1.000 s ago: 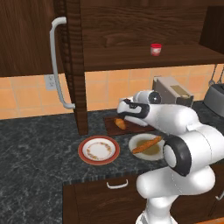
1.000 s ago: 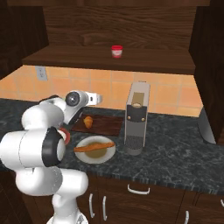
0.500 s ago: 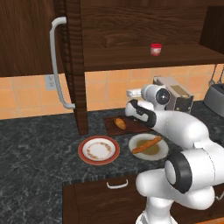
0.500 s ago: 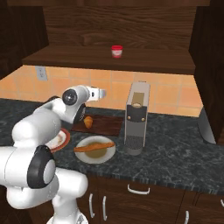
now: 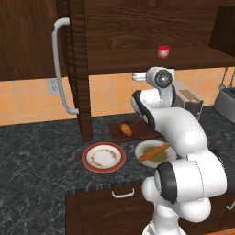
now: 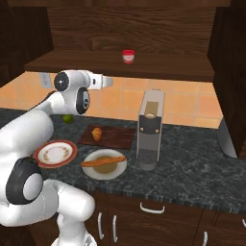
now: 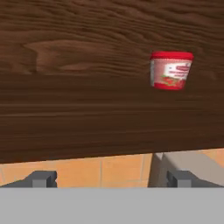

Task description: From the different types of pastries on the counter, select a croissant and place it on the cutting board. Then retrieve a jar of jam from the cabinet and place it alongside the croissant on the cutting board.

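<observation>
Cabinet point(image 5: 137, 27): dark brown wood, across the top of both base views, door swung open at left of the left base view, long curved pale handle point(image 5: 60, 69) on it. Shelf point(image 6: 144, 67) bare apart from one jar.

Counter point(image 5: 41, 156): dark marbled stone across the middle of both base views, wooden drawers below.

Cutting board point(image 6: 115, 137): dark reddish-brown rectangle, centre of the right base view, flat on the counter against the tiled wall. Croissant point(image 6: 97, 133) lying on its left part; small, stubby, golden-brown.

Red-rimmed plate point(image 5: 103, 157) left of centre, cream plate point(image 5: 153, 153) just beside it carrying a long orange-brown stick pastry point(image 5: 153, 152). Tall grey appliance point(image 6: 150, 129) right of the board.

Gripper point(image 7: 111, 177): raised to just below shelf level, above the board, pointing at the cabinet. Fingers point(image 7: 41, 178) spread fully wide at the bottom corners of the hand view, holding nothing.

Jar of jam point(image 7: 170, 70): upright on the shelf, upper right of the hand view, well above and right of the gap between the fingers, clear of both. Tiny, squat, red lid, red contents, whitish label band. Upper centre-right in the left base view point(image 5: 163, 51), upper centre in the right base view point(image 6: 128, 56).
</observation>
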